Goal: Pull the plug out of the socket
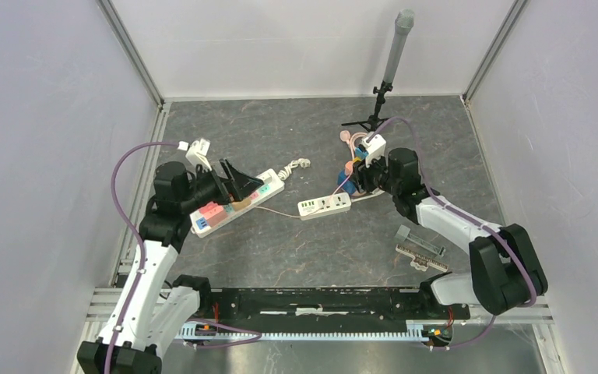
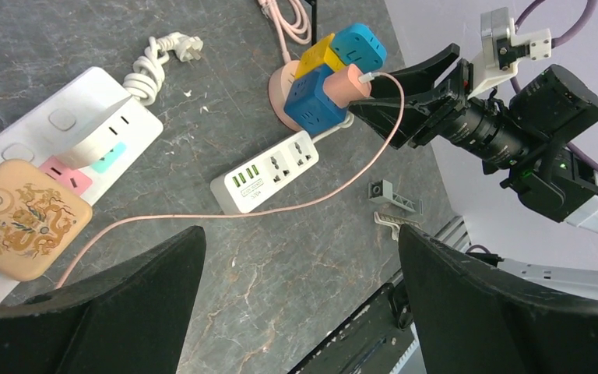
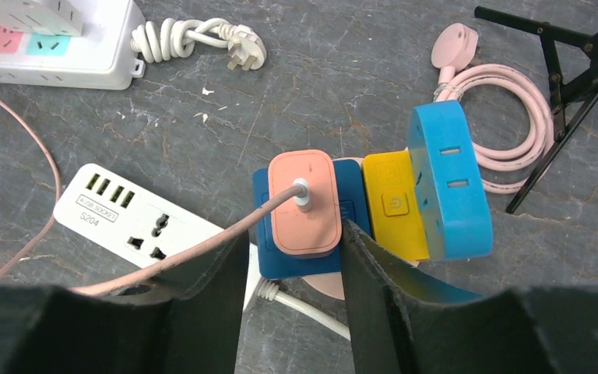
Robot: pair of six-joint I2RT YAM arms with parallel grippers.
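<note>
A pink plug (image 3: 305,204) with a pink cable sits in a dark blue cube socket (image 3: 262,222), joined to yellow (image 3: 393,204) and light blue (image 3: 448,179) cubes. My right gripper (image 3: 292,234) is open, its jaws on either side of the plug. The right finger (image 3: 366,265) is at the plug's edge and the left finger (image 3: 218,288) stands apart, with the cable across it. In the top view the right gripper (image 1: 362,178) is at the cube cluster (image 1: 350,167). My left gripper (image 2: 300,234) is open and empty, above the long white power strip (image 1: 237,201).
A small white USB strip (image 3: 136,222) lies left of the cubes. A beige dragon-pattern adapter (image 2: 23,218) sits on the long strip (image 2: 86,125). A coiled pink cable (image 3: 506,148) and black tripod (image 1: 374,117) are behind the cubes. Grey plastic parts (image 1: 420,245) lie front right.
</note>
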